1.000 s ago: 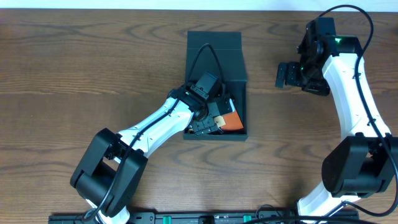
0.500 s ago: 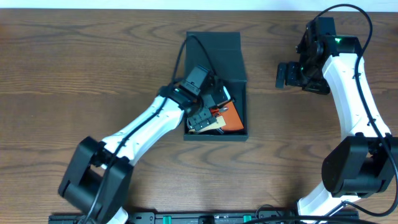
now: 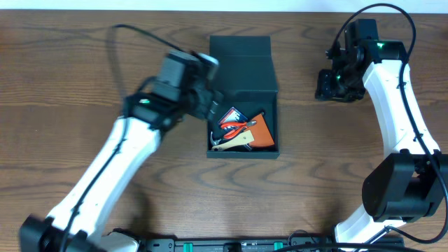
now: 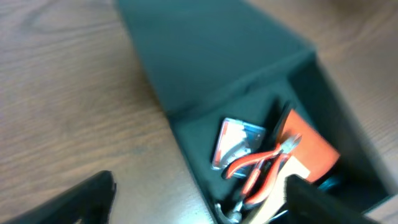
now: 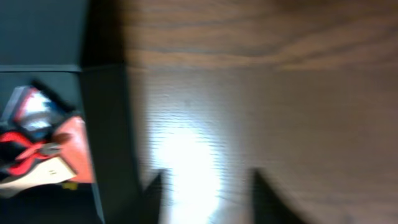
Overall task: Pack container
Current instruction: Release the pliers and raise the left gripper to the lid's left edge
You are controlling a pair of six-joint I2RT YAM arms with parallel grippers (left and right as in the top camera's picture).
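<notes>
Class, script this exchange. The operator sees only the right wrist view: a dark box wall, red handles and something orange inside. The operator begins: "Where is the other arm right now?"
Observer: The left claw hangs above the container's left edge, open and empty.
Operator: How does the lid lie?
Observer: The lid is folded right back, beyond the far end of the container.
Operator: What is the blurred thing by the red handles?
Observer: A flat silvery packet, lying on the hinge side of the red-handled pliers.
</notes>
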